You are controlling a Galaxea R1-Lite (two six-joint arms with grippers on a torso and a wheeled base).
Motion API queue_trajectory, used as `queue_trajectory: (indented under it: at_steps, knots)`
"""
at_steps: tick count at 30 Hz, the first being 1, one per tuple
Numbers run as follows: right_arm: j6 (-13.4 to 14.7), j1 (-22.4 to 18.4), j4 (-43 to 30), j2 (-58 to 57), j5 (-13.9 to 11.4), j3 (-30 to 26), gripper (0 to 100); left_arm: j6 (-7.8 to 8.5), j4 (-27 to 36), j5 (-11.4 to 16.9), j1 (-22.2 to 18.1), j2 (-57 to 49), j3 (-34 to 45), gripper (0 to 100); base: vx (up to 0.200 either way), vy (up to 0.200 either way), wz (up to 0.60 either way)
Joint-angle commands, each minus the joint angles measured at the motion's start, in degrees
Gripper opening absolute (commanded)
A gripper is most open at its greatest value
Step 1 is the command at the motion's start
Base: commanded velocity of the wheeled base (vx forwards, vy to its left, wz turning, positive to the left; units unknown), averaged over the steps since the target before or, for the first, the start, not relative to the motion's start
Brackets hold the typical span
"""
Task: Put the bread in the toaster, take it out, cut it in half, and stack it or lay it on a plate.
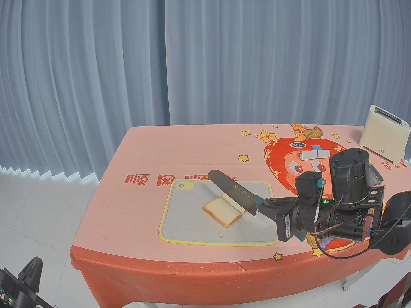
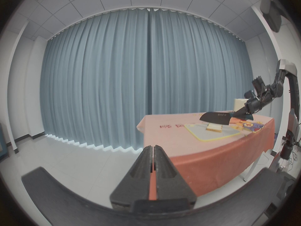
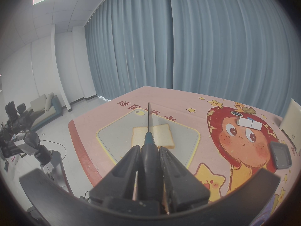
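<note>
Now: knife (image 1: pixel 233 191) is clamped by its handle in right gripper (image 1: pixel 267 205), long axis running diagonally, tip pointing far-left, edge down over bread (image 1: pixel 220 213), which lies flat on cutting board (image 1: pixel 184 223). Right arm sits low over the table's right side. Left gripper (image 2: pixel 152 148) has its fingers together, low off the table's left.

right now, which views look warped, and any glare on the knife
Both wrist views bow like a fisheye, with dark corners; the head view bends the curtain only mildly; in the head view the knife shows no hard glare, its blade dull grey.
</note>
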State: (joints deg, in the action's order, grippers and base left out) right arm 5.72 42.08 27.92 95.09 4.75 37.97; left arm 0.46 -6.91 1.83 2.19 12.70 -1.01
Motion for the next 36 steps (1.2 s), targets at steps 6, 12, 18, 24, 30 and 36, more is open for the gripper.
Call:
queue_trajectory:
  at_steps: [6, 12, 18, 24, 30, 36]
  knots:
    - [0.00, -0.07, 0.03, -0.43, -0.01, -0.09, 0, -0.38, 6.56, -1.48, -2.63, -12.70, 1.01, 100, 0.000, 0.000, 0.00]
    - [0.00, 0.02, 0.03, -0.52, -0.01, -0.09, 0, -0.46, 6.65, -1.48, -2.63, -12.70, 1.01, 100, 0.000, 0.000, 0.00]
    - [-0.09, 0.37, 0.03, -0.34, -0.01, -0.18, 0, -0.46, 6.65, -1.48, -2.63, -12.70, 1.01, 100, 0.000, 0.000, 0.00]
    - [-0.09, 0.63, 0.03, -0.69, 0.08, -0.18, 0, -0.46, 6.65, -1.48, -2.63, -12.70, 1.01, 100, 0.000, 0.000, 0.00]
    - [-0.09, 0.55, 0.03, -0.87, 0.08, -0.18, 0, -0.46, 6.65, -1.48, -2.63, -12.70, 1.01, 100, 0.000, 0.000, 0.00]
    - [-0.18, 0.63, -0.06, -2.89, 0.08, -0.36, 0, -0.46, 6.65, -1.48, -2.63, -12.70, 1.01, 100, 0.000, 0.000, 0.00]
